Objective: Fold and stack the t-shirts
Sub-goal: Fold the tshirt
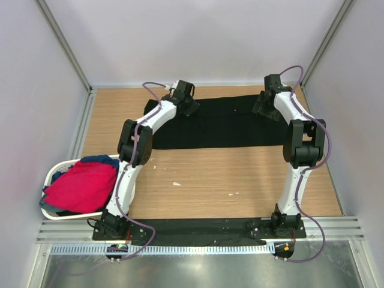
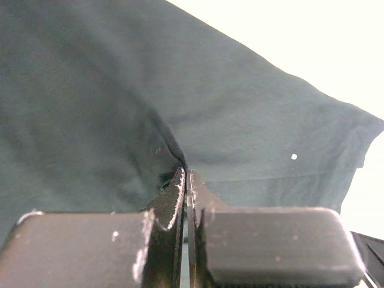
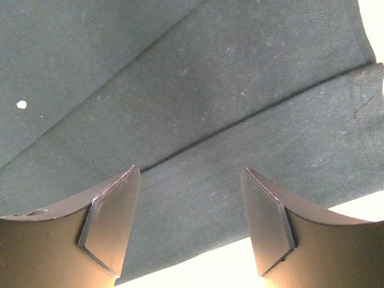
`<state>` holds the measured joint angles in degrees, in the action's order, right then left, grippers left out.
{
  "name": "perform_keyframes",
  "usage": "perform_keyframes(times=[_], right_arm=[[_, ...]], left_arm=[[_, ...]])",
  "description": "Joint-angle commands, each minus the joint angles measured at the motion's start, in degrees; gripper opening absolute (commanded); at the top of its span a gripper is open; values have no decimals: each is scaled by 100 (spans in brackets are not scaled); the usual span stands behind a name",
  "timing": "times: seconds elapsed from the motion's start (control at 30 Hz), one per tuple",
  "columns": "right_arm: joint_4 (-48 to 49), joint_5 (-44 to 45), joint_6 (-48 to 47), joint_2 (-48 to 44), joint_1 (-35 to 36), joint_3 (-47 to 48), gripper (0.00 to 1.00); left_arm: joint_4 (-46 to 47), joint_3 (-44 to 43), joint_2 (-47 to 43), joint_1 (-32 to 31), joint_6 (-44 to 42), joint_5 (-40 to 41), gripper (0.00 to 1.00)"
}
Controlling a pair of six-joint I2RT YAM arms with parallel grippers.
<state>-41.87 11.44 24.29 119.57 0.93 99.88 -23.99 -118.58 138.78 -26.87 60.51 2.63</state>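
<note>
A large black t-shirt [image 1: 222,123] lies spread flat across the far part of the wooden table. My left gripper [image 1: 189,107] is at the shirt's far left part. In the left wrist view the left gripper [image 2: 186,174] is shut, and a pinched ridge of the black t-shirt [image 2: 240,120] runs into its tips. My right gripper [image 1: 264,108] hovers over the shirt's far right edge. In the right wrist view the right gripper [image 3: 190,169] is open over the black t-shirt [image 3: 198,120], with nothing between the fingers [image 3: 111,216]. A red t-shirt [image 1: 81,186] and a blue t-shirt [image 1: 99,159] lie in the basket.
A white oval basket [image 1: 51,174] sits at the table's left edge beside the left arm. Small white crumbs [image 1: 176,183] lie on the bare wood [image 1: 210,174] between the shirt and the arm bases. White walls enclose the table on three sides.
</note>
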Motion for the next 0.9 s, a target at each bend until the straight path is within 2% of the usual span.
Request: perform_keyframes(times=[0.0, 0.23, 0.3, 0.33, 0.37, 0.4, 0.5, 0.6, 0.67, 0.7, 0.87], right_arm=[[144, 95, -30, -65, -181, 190, 74], [196, -10, -21, -48, -181, 85, 74], [197, -37, -30, -21, -198, 93, 74], [214, -89, -39, -4, -224, 120, 75], [214, -229, -74, 14, -242, 137, 75], [223, -326, -117, 40, -251, 164, 75], [362, -870, -467, 58, -251, 330, 75], [975, -1669, -1230, -82, -234, 296, 78], [1250, -1882, -1610, -241, -234, 208, 91], [1303, -2022, -2021, -241, -225, 277, 91], [1462, -2296, -3149, 170, -225, 874, 94]], left_arm=[[535, -323, 26, -46, -215, -17, 0], [826, -691, 395, -55, -224, -175, 0], [808, -727, 483, -46, -224, -210, 7], [808, -710, 483, -55, -250, -211, 14], [738, -710, 475, -46, -259, -158, 27], [703, -701, 422, -46, -303, -123, 55], [492, -710, 151, -2, -505, 70, 76], [1, -789, -175, 86, -602, 411, 80], [-594, -772, -570, 112, -489, 702, 81], [-790, -623, -719, 121, -383, 1060, 82], [-1337, 449, -1659, 121, 652, 1679, 84]])
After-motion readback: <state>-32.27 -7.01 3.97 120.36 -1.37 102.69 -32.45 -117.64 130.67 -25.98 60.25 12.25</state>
